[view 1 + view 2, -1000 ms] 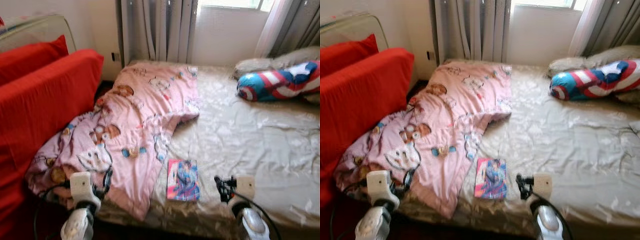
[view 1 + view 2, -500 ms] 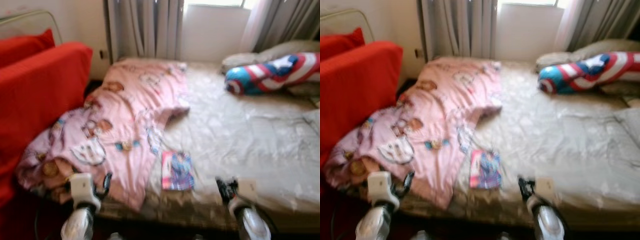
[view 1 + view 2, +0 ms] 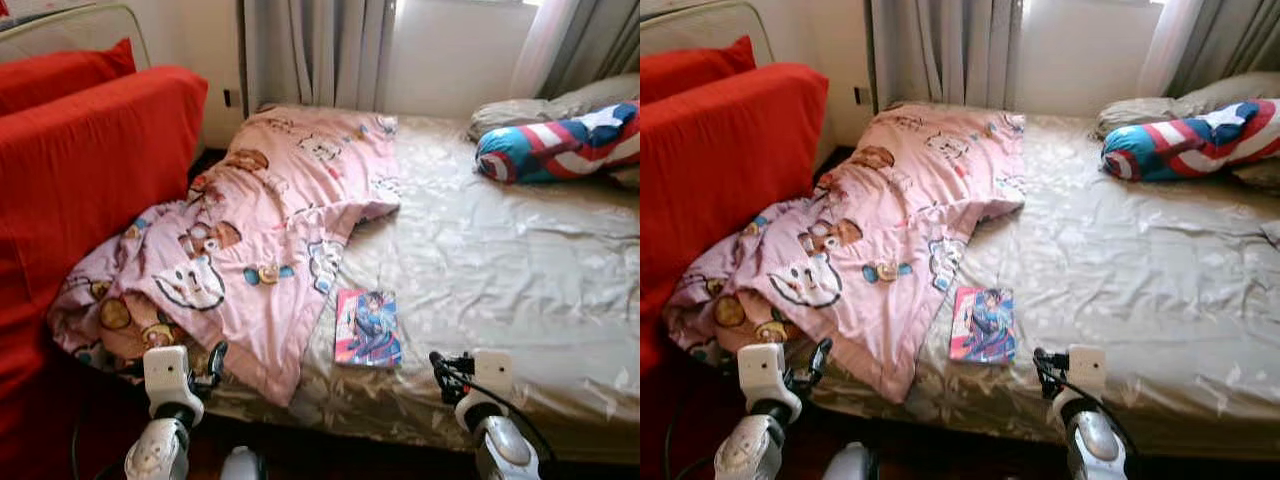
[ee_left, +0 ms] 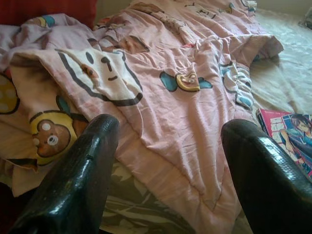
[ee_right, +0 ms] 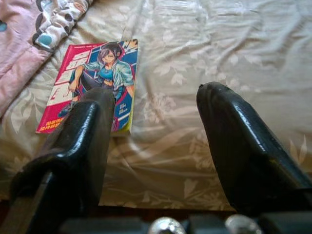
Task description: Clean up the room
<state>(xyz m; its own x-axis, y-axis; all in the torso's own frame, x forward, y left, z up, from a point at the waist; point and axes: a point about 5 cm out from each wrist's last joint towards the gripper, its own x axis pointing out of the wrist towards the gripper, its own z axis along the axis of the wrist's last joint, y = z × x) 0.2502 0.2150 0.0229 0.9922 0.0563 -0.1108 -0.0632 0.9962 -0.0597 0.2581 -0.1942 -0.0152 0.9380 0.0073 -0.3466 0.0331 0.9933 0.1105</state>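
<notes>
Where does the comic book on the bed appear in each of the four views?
Left eye: comic book near the bed's front edge, beside the pink blanket.
Right eye: book low, centre.
Left wrist: its corner at the frame's edge, past the blanket.
Right wrist: ahead of the right hand.
Shared landmark: the blanket's edge.

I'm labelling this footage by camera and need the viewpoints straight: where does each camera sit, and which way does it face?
Left and right eye views: on the head, looking forward and down at the bed, pink blanket and comic book; both silver arms rise from below, left gripper and right gripper.
Left wrist view: along the left gripper's open black fingers at the blanket, book at the edge.
Right wrist view: along the right gripper's open fingers at the book and sheet.
Shared: all four show the comic book and blanket.
</notes>
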